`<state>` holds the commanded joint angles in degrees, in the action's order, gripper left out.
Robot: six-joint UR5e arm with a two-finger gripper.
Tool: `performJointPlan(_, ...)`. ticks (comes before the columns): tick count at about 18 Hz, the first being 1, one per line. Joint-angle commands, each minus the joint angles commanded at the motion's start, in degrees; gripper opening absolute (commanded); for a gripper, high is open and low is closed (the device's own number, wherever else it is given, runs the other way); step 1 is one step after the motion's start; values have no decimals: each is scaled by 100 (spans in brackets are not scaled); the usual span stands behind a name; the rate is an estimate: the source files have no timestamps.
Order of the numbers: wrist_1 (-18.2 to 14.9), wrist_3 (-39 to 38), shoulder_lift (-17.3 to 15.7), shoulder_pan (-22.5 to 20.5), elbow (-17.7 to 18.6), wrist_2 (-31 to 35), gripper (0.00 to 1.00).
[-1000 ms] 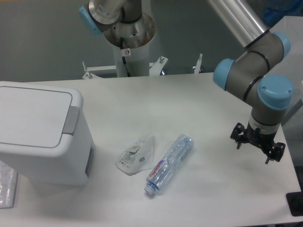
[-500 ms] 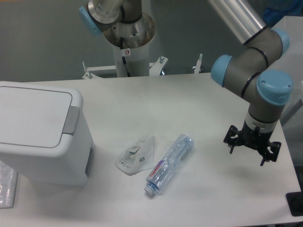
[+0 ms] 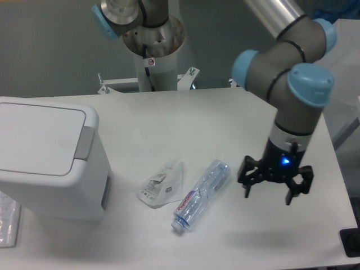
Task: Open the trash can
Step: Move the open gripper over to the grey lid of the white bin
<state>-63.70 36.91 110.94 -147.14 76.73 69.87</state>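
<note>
Trash can [image 3: 48, 157] left; wrapper [image 3: 160, 185], bottle [image 3: 201, 194] centre; gripper [image 3: 275, 179] right.

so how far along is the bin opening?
Nothing done yet: the trash can has its lid flat and shut, grey push tab untouched. In hand: the hand is open and empty, above the table right of the bottle, far from the bin. Left: cross over the bottle and wrapper, reach the tab, press it.
</note>
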Motion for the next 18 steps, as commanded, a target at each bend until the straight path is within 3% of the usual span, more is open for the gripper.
performJointPlan(2, -186, -262, -264, 176, -26, -140, 100)
performJointPlan(4, -195, -754, -467, 290, -26, -298, 100)
performJointPlan(10, -195, -1169, -977, 870, 70, -993, 100)
performJointPlan(18, -3, -1345, -1742, 1187, 1344, -923, 100)
